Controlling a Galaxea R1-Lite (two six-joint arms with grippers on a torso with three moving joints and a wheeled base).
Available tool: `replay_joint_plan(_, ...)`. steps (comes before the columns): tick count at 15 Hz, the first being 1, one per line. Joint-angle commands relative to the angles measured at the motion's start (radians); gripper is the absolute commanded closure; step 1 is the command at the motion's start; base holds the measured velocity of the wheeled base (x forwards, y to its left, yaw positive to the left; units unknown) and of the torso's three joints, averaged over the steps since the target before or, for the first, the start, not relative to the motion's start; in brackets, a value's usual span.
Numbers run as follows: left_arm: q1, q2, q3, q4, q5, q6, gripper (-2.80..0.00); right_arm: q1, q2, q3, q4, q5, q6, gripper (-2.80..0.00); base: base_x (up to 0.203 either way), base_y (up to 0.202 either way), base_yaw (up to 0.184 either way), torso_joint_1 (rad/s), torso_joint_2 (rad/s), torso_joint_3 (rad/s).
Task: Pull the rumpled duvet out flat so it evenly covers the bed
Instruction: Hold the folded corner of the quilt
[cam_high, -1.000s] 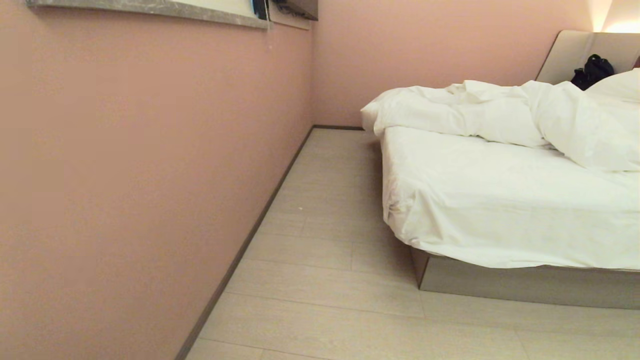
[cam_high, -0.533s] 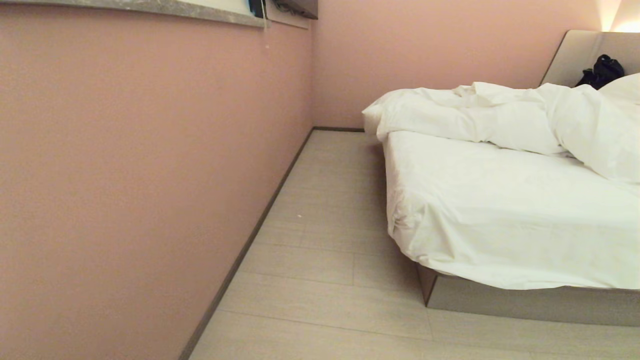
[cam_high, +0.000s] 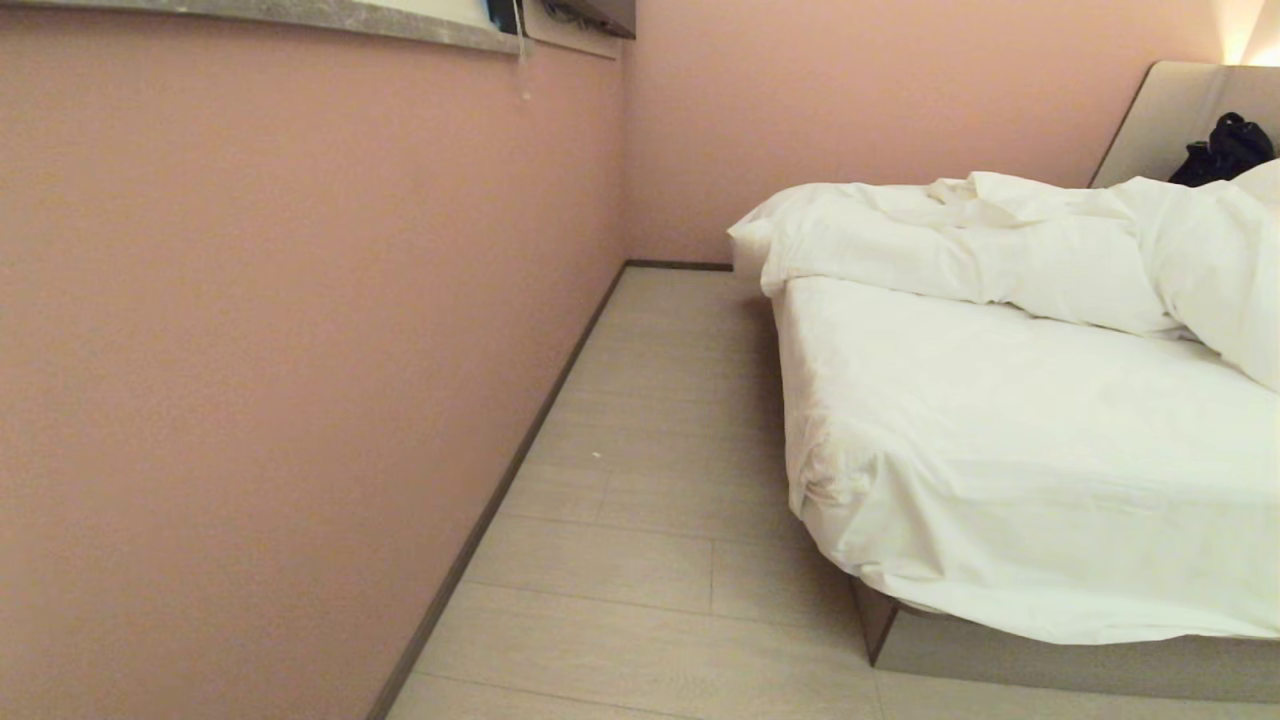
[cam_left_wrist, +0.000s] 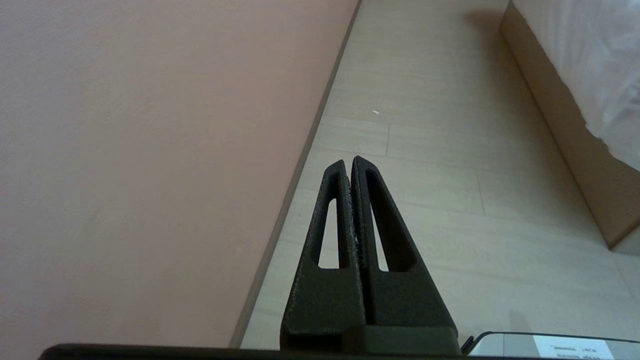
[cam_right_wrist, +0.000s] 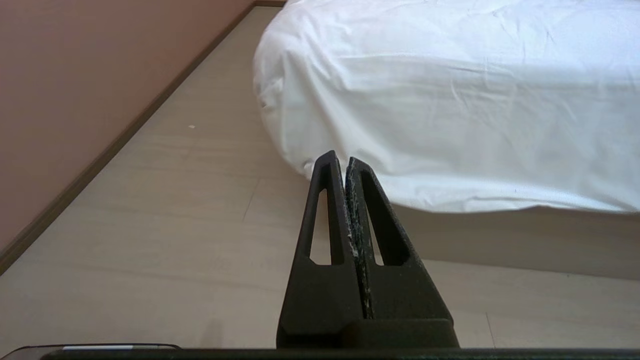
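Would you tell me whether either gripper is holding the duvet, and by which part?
Nothing is held: the left gripper and right gripper are shut and empty, clear of the duvet.

Soft creased cloth duvet (cam_high: 960, 250); matt wood-look floor (cam_high: 640, 560); matt wall (cam_high: 250, 350).

Bed (cam_high: 1050, 660): low grey-beige base on pale plank floor (cam_high: 640, 500), mattress under a taut white sheet (cam_high: 1000, 450). Duvet (cam_high: 960, 245) lies bunched along the far end of the bed, well away from the right claw (cam_right_wrist: 346, 161), near sheet bare.
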Motion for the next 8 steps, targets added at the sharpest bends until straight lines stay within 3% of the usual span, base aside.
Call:
replay_joint_plan(1,0.0,0.0,0.0,0.0,0.001,0.001,0.0,0.0,0.0,0.0,0.0,0.0,-0.002,0.0,0.197,0.0,0.0,0.002,0.0,0.003)
replay_joint_plan(8,0.0,0.0,0.0,0.0,0.001,0.001,0.0,0.0,0.0,0.0,0.0,0.0,-0.002,0.0,0.196,0.0,0.0,0.003,0.0,0.001)
